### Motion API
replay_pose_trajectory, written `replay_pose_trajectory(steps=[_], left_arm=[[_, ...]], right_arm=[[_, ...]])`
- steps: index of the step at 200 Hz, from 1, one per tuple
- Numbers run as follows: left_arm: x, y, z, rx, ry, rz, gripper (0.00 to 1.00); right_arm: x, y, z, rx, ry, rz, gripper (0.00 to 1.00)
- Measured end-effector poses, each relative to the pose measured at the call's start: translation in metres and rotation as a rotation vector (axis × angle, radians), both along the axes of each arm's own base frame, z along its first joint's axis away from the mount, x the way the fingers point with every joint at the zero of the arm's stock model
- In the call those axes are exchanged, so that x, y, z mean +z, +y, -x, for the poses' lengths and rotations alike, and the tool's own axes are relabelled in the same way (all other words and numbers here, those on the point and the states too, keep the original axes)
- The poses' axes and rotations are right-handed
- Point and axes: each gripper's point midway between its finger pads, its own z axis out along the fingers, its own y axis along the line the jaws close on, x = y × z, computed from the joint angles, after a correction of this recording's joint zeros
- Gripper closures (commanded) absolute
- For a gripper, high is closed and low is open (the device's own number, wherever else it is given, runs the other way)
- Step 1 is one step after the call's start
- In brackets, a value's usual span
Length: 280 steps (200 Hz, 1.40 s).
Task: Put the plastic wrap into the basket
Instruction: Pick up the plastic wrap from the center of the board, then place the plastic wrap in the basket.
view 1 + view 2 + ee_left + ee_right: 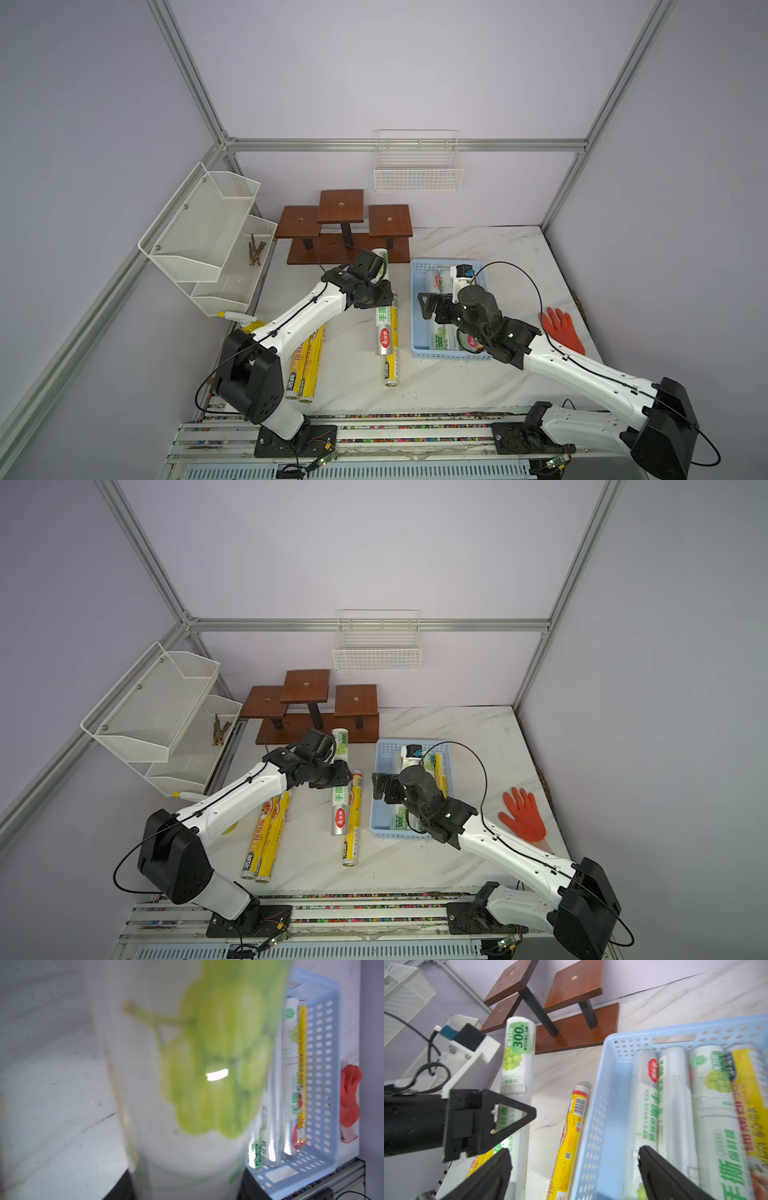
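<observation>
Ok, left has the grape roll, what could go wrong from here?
The open right jaws hang over the basket wall on the side facing the grape roll; carrying it straight across could hit them.
The yellow roll lies on the table below the grape roll, clear of it.
Four rolls already fill most of the basket, so this one may ride on top.

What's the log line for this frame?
left gripper: shut on white-green roll | right gripper: open, over basket wall | basket: four rolls | table: three yellow rolls
</observation>
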Motion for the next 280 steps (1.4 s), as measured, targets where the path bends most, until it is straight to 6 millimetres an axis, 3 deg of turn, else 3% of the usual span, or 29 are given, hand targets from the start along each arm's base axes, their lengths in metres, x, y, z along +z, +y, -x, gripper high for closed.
replay_pose_trajectory(steps=[31, 59, 86, 118, 172, 220, 280], left_arm=[[0.009, -0.045, -0.008, -0.066, -0.018, 0.057, 0.67], [0.008, -0.077, -0.014, -0.106, -0.01, 0.082, 0.67], [0.002, -0.096, -0.023, -0.119, -0.002, 0.088, 0.67], [-0.009, -0.104, -0.03, -0.104, 0.018, 0.075, 0.67], [-0.023, -0.118, -0.043, -0.086, 0.086, 0.006, 0.66], [-0.052, -0.121, -0.024, -0.1, 0.182, -0.093, 0.64], [-0.067, -0.119, -0.024, -0.084, 0.224, -0.133, 0.6]], right_arm=[[-0.015, -0.03, -0.003, -0.065, 0.041, -0.001, 0.01], [-0.023, -0.04, 0.002, -0.08, 0.065, 0.001, 0.01], [-0.021, -0.049, 0.005, -0.095, 0.061, -0.007, 0.01], [-0.018, -0.058, 0.007, -0.116, 0.053, -0.015, 0.01], [-0.031, -0.064, 0.009, -0.129, 0.082, 0.002, 0.01], [-0.038, -0.066, 0.01, -0.134, 0.093, 0.012, 0.01], [-0.048, -0.07, 0.012, -0.152, 0.117, 0.013, 0.01]])
